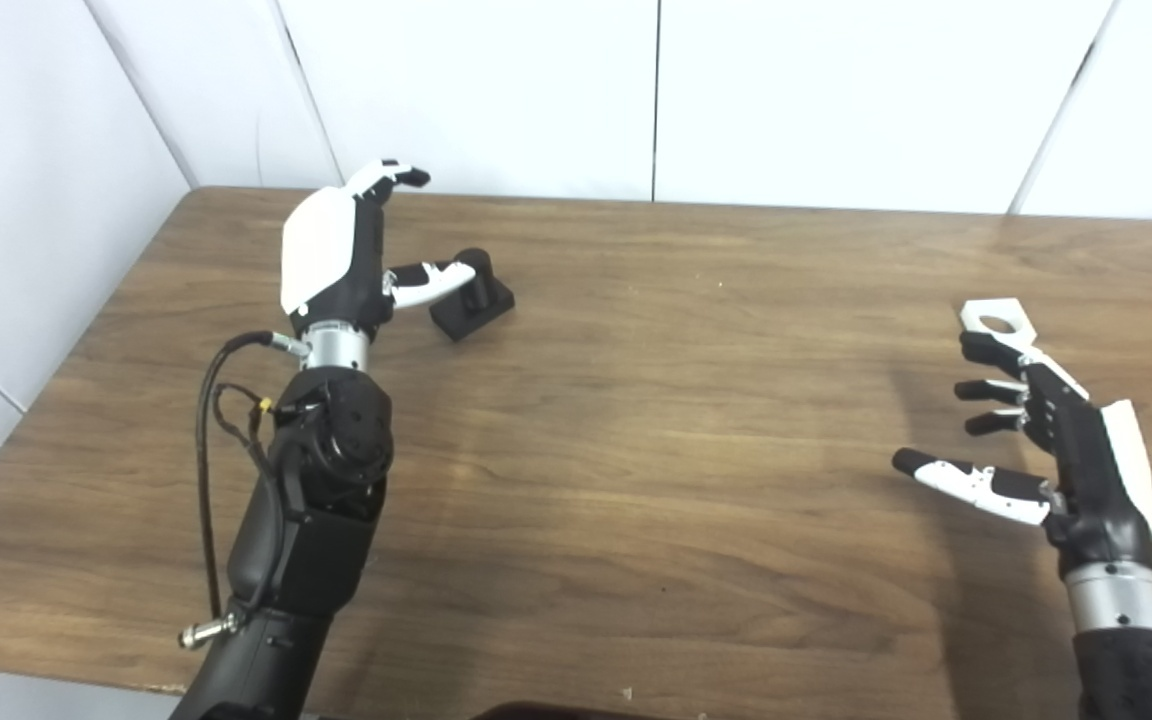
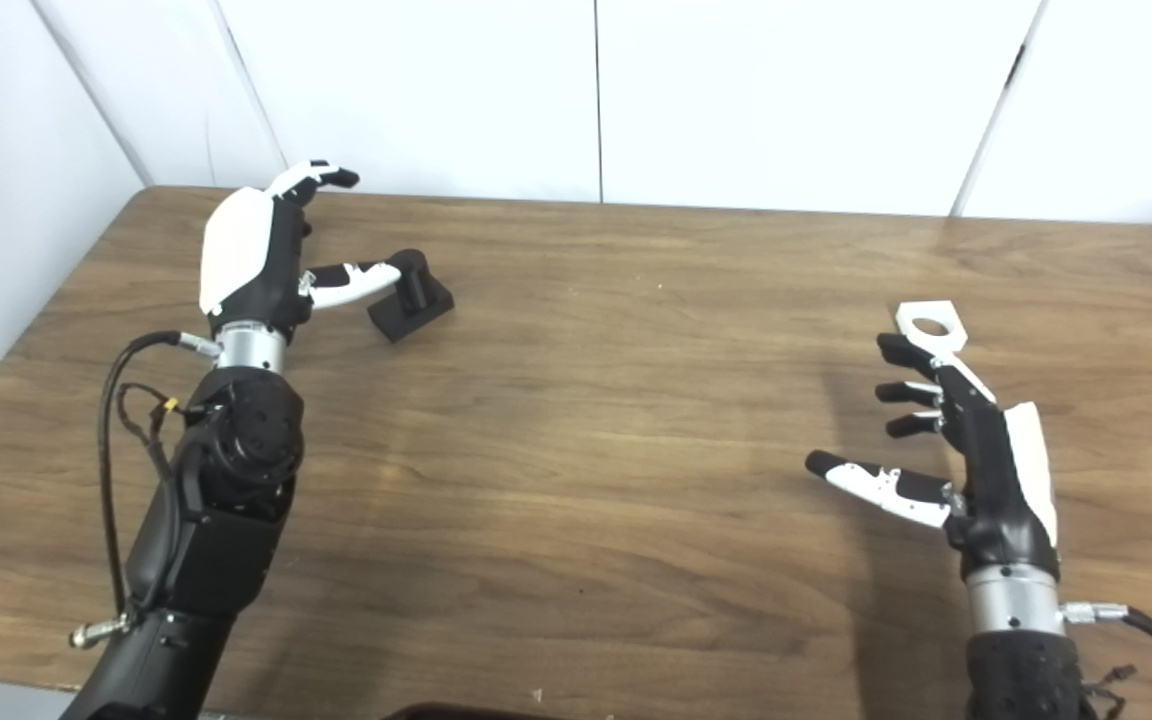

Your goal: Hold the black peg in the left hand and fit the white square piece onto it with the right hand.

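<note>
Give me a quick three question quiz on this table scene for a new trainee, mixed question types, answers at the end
1. True or false: the left hand already grips the black peg.
2. Which hand is nearest the white square piece? A left, B right.
3. Fill in: the white square piece has a round ____ through it.

Key:
1. False; the hand is open, its thumb reaching to the peg, which stands on the wooden table.
2. B, the right hand, open just short of it.
3. Hole.

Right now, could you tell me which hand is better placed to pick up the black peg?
The left hand: it is open right beside the black peg, thumb reaching toward it. The right hand is far across the table, open by the white piece.
</note>
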Controlling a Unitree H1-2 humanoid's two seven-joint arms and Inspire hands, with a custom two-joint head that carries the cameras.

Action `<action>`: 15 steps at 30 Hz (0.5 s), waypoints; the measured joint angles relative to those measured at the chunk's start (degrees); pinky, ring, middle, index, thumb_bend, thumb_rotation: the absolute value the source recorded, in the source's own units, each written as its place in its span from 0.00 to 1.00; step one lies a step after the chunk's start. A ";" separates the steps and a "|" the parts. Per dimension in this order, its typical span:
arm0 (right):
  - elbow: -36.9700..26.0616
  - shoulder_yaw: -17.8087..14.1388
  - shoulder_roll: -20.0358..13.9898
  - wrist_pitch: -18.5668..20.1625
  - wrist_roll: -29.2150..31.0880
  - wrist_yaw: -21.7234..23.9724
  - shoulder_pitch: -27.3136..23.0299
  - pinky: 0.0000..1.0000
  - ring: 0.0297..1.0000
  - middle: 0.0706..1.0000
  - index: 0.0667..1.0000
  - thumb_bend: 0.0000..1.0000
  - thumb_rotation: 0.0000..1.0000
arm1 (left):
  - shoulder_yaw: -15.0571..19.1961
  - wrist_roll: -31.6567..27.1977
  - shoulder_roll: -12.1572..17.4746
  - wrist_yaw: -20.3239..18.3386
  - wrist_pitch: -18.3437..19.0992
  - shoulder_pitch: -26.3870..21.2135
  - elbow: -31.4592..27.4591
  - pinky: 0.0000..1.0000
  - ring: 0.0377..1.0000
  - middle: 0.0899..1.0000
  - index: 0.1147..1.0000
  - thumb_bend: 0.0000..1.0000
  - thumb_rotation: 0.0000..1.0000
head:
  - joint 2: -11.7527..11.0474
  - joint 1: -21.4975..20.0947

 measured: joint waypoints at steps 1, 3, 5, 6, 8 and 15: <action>-0.05 -0.01 0.00 0.00 0.05 0.05 0.01 0.54 0.68 0.78 0.76 0.73 0.00 | -0.13 0.13 0.21 -0.05 0.36 -0.39 1.07 0.79 0.91 0.92 0.72 0.82 0.33 | 0.00 0.00; -0.09 -0.05 0.00 0.00 0.26 0.11 0.04 0.54 0.67 0.78 0.76 0.73 0.00 | -0.40 0.15 0.69 -0.10 0.65 -0.91 2.52 0.82 0.93 0.93 0.73 0.84 0.36 | 0.00 -0.09; -0.16 -0.03 0.02 0.04 0.30 0.13 0.10 0.54 0.67 0.78 0.76 0.73 0.00 | -0.83 0.18 0.87 -0.10 0.92 -1.55 3.96 0.87 0.96 0.95 0.74 0.86 0.39 | 0.00 -0.26; -0.29 0.01 0.07 0.11 0.28 0.16 0.11 0.54 0.67 0.78 0.76 0.73 0.00 | -1.12 0.21 0.87 -0.14 1.22 -2.01 5.06 0.88 0.97 0.96 0.75 0.86 0.41 | 0.00 -0.44; -0.73 0.18 0.23 0.16 0.10 0.18 0.13 0.53 0.67 0.79 0.76 0.73 0.00 | -1.85 0.29 0.88 -0.32 2.19 -2.46 6.76 0.90 0.98 0.97 0.75 0.88 0.44 | 0.00 -0.70; -1.03 0.13 0.23 0.14 -0.41 0.17 0.22 0.52 0.66 0.78 0.76 0.72 0.00 | -4.66 1.08 0.92 -0.50 3.66 -3.20 11.05 0.97 1.00 1.00 0.75 0.93 0.53 | -0.18 -1.06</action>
